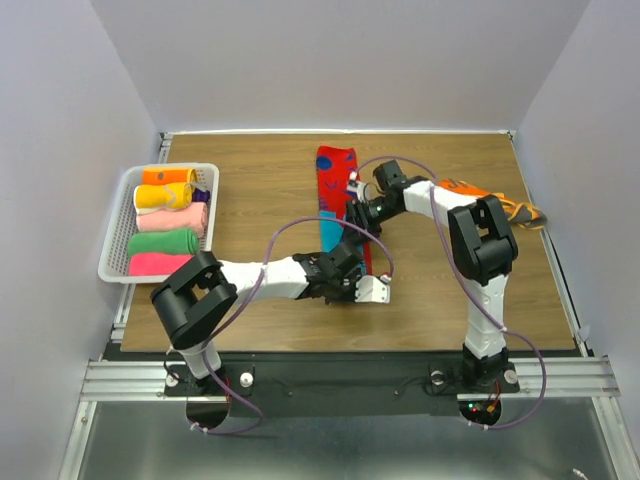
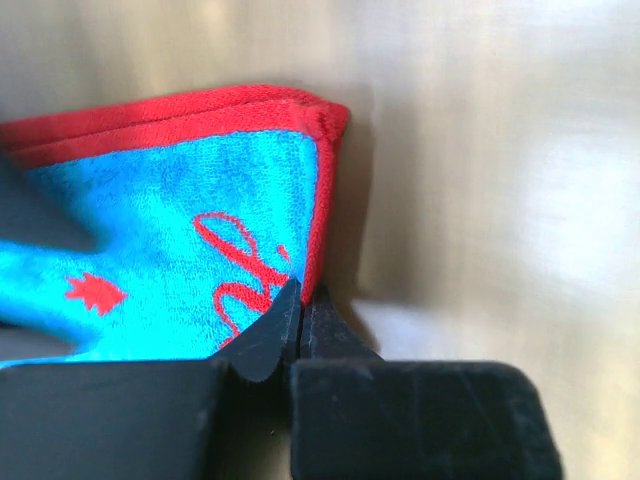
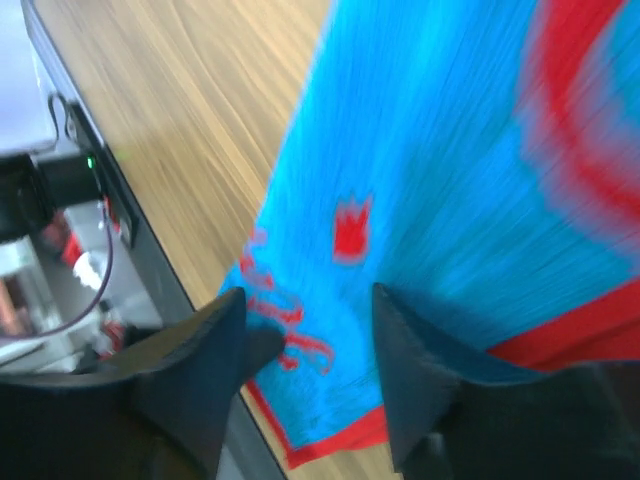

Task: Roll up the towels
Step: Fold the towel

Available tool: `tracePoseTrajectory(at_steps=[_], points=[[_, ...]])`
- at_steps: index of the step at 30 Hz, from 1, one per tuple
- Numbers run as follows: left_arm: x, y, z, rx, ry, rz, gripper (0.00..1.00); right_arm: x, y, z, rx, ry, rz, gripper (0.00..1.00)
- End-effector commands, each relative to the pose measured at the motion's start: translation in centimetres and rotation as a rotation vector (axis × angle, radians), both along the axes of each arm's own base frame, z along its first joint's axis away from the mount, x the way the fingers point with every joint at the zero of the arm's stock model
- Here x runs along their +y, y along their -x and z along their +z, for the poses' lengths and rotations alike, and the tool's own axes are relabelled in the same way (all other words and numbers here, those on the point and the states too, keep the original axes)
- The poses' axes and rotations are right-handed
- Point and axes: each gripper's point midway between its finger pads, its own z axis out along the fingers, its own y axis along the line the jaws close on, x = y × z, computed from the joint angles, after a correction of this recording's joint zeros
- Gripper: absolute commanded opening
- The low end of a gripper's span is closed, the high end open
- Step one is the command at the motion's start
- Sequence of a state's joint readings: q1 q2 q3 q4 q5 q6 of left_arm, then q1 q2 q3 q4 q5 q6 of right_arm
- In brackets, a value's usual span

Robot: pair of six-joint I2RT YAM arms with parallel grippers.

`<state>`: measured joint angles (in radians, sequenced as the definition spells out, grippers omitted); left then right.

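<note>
The wooden table (image 1: 250,310) carries a blue towel with a red hem (image 1: 331,195), lying as a long strip at the centre and running from the far side toward the arms. At the left edge stands a white basket (image 1: 116,232) with rolled towels (image 1: 165,241) stacked in it. An orange towel (image 1: 508,209) lies crumpled at the right edge. The left gripper (image 2: 300,322) is pinched on the strip's red hem at the near corner. The right gripper (image 3: 310,372) hangs over the blue cloth further along, with its fingers spread apart.
</note>
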<state>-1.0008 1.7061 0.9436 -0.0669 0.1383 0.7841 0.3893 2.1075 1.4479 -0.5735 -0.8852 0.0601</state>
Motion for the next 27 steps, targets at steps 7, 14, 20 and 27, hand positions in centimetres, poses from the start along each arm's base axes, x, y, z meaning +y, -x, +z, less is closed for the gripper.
tracePoseTrajectory(at_steps=[7, 14, 20, 27], points=[[0.3, 6.8, 4.6, 0.258, 0.039, -0.052, 0.0, -3.7, -9.2, 11.7, -0.312, -0.077, -0.197, 1.0], [0.6, 0.6, 7.2, 0.16, 0.043, 0.004, 0.0, -7.8, -11.4, 13.2, -0.366, -0.061, -0.285, 1.0], [0.9, -6.0, 8.1, 0.091, 0.055, 0.071, 0.0, -8.5, -11.2, 12.7, -0.357, -0.051, -0.294, 1.0], [0.5, -11.1, 7.8, 0.037, 0.055, 0.109, 0.0, -9.0, -11.2, 12.4, -0.357, -0.041, -0.3, 1.0]])
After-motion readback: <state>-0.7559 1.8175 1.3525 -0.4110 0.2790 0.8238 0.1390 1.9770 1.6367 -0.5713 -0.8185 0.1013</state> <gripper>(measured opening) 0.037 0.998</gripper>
